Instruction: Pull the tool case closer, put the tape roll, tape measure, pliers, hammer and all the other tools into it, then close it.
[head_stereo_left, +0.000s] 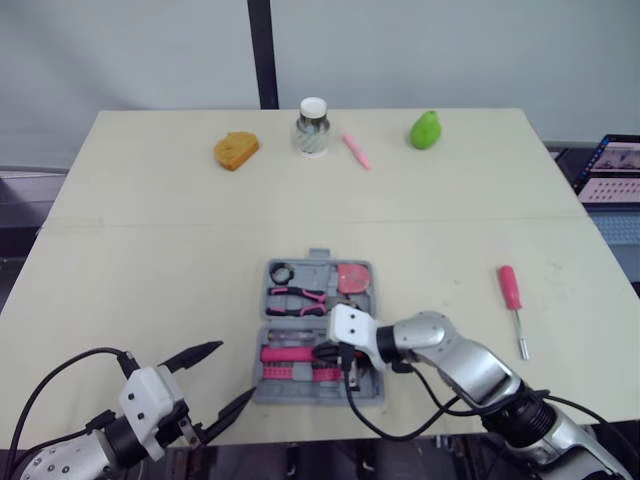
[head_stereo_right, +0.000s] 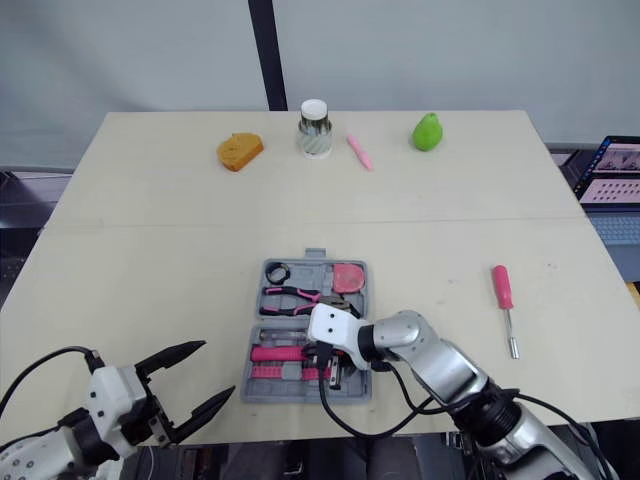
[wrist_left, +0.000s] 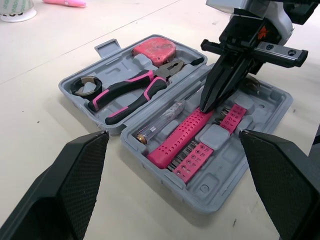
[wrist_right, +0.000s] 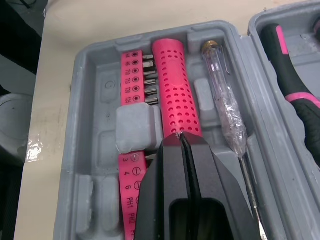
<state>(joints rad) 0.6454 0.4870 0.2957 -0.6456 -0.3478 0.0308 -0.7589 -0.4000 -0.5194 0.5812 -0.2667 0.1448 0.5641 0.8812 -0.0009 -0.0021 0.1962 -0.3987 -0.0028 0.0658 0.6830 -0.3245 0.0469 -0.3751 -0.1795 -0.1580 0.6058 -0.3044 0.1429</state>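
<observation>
The grey tool case (head_stereo_left: 268, 388) lies open at the table's front centre. Its far half holds a black tape roll (head_stereo_left: 281, 271), pink-handled pliers (head_stereo_left: 297, 297) and a pink tape measure (head_stereo_left: 352, 276). In the near half lie a pink perforated handle (wrist_right: 175, 100), pink bit strips (wrist_right: 131, 75) and a clear tester screwdriver (wrist_right: 225, 100). My right gripper (wrist_right: 180, 135) is shut, its tips resting on the pink handle with nothing held. My left gripper (head_stereo_left: 215, 380) hangs open above the table's front-left part, left of the case. A pink screwdriver (head_stereo_left: 511, 287) lies on the table to the right.
Along the far edge stand an orange bread-like piece (head_stereo_left: 236, 150), a white-lidded jar (head_stereo_left: 313, 126), a pink pen (head_stereo_left: 357, 150) and a green pear (head_stereo_left: 426, 130). A laptop (head_stereo_left: 612, 166) sits beyond the table's right side. Black cables trail from both wrists.
</observation>
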